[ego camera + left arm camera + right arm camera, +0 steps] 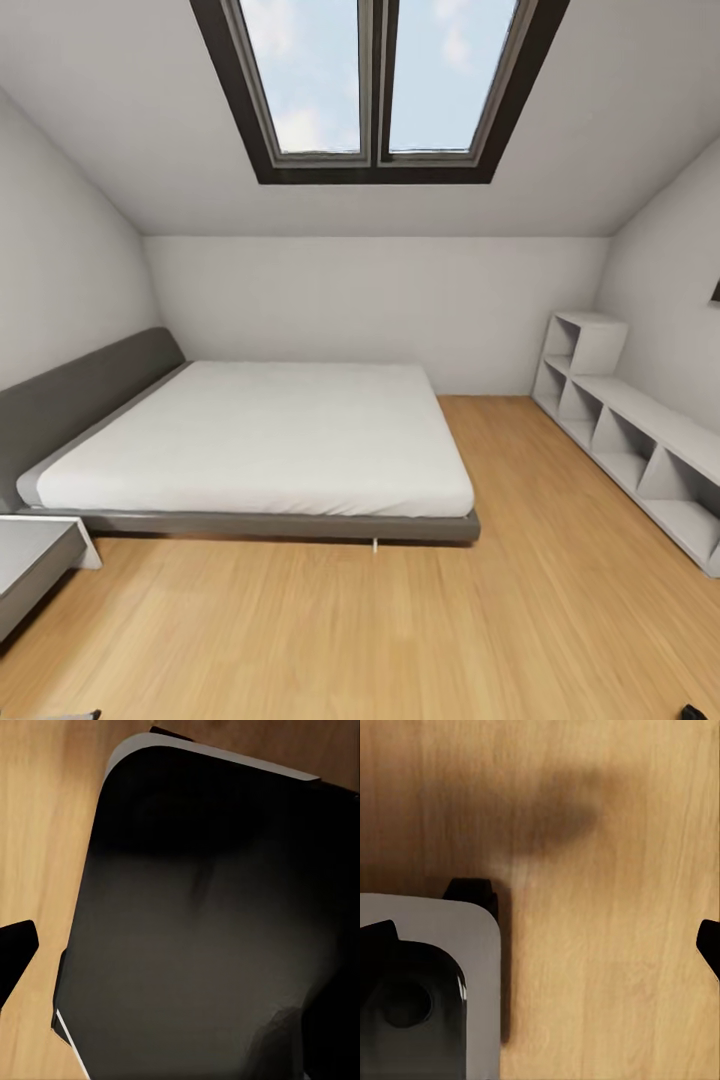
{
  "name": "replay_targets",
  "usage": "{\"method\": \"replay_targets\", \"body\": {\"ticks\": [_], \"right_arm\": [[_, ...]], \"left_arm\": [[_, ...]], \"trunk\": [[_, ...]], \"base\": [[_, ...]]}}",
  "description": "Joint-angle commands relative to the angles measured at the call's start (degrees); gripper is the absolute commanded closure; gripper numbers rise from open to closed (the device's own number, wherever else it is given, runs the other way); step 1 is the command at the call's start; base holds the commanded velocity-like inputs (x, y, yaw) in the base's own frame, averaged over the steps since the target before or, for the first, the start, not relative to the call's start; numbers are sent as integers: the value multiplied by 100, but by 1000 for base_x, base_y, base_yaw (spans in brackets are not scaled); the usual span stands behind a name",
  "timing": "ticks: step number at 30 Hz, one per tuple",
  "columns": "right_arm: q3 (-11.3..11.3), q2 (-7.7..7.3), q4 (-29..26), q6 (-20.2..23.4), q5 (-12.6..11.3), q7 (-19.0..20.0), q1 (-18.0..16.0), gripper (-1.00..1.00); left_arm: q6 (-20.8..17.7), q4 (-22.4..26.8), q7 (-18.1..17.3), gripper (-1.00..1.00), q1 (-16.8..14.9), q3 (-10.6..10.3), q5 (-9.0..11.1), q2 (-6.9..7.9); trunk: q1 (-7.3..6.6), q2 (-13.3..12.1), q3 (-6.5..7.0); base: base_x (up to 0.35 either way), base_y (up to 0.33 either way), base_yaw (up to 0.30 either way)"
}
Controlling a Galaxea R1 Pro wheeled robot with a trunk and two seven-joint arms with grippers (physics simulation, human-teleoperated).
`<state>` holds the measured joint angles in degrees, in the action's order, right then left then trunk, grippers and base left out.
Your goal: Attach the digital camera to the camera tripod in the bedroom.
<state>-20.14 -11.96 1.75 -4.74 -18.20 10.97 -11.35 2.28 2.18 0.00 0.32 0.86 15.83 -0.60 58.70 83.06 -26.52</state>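
Head view: I am looking into the bedroom [360, 260]. White walls, sloped ceiling, a dark-framed skylight [378, 85] with two panes showing sky. A low grey bed [260, 440] with a white mattress stands against the left wall, headboard on the left. A white open shelf unit [625, 430] runs along the right wall, stepping up to a taller cube at its far end. Light wood plank floor [400, 620] between them. A grey-white low piece of furniture [35, 555] juts in at the lower left, just beside the bed's near corner; I cannot tell what it is.

From here I can find neither camera nor tripod, so I cannot place them.

Left wrist view: a large dark rounded-corner panel [217, 930] with a pale edge, part of the robot's body, over the wood floor. One dark finger tip [15, 952] at the frame edge. I cannot tell how the left jaws stand.

Right wrist view: wood floor with a soft shadow, a grey-and-black robot part [427, 990], and dark finger tips [709, 945] at opposite edges, far apart: right jaws released, holding nothing.
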Motion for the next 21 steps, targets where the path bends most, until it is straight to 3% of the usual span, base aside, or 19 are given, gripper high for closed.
{"method": "replay_targets", "body": {"ticks": [1,13,21], "right_arm": [[-46,1,19,-34,-60,31,-8,-100],[-43,20,19,-53,-68,4,-8,-100],[-43,40,26,-46,-69,2,-8,-100]], "left_arm": [[8,8,0,-100,3,7,25,-1],[9,11,0,-100,3,10,32,-3],[9,11,0,-100,3,10,27,-9]], "trunk": [[3,2,-5],[3,2,-5],[3,2,-5]], "base": [[324,0,0],[324,0,-7],[324,0,-179]]}}
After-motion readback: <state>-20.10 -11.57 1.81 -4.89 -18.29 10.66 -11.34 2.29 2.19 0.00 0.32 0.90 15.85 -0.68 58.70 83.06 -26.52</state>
